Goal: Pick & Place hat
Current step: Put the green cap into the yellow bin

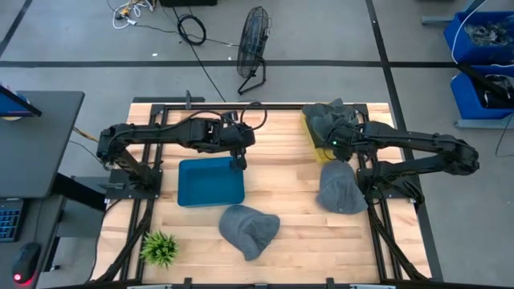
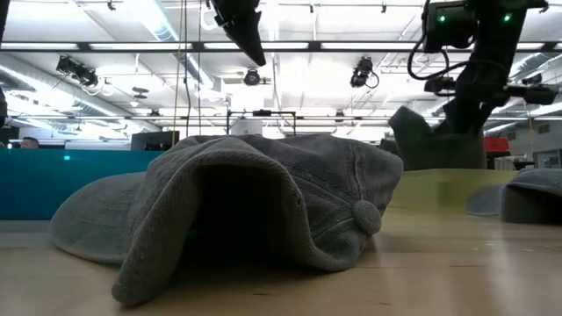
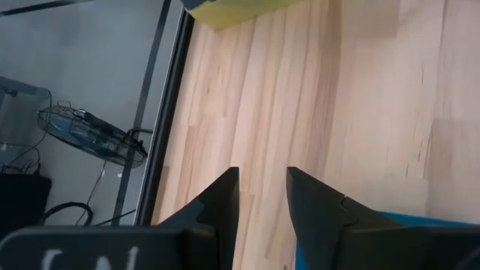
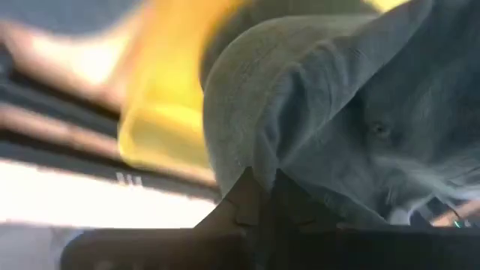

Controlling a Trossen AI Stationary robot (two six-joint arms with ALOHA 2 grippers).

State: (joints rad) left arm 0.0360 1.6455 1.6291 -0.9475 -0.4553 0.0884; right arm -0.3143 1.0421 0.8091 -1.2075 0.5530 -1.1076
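Grey hat (image 1: pixel 328 117) is lying crumpled at the table's one o'clock, right gripper (image 1: pixel 334 138) clenching it; yellow bin (image 1: pixel 310 131) underneath; left gripper (image 1: pixel 238 163) is hanging slightly parted over blue tray (image 1: pixel 210 182).

Even, bright overhead light fills the high view; shadows on the wooden table (image 1: pixel 289 185) are soft and short. In the low view, ceiling strip lights (image 2: pixel 132 66) glare white, and the near grey hat (image 2: pixel 263 206) shows a deep dark hollow under its brim. The right wrist view is blurred, the yellow bin (image 4: pixel 161 112) smeared. The left wrist view is sharp.
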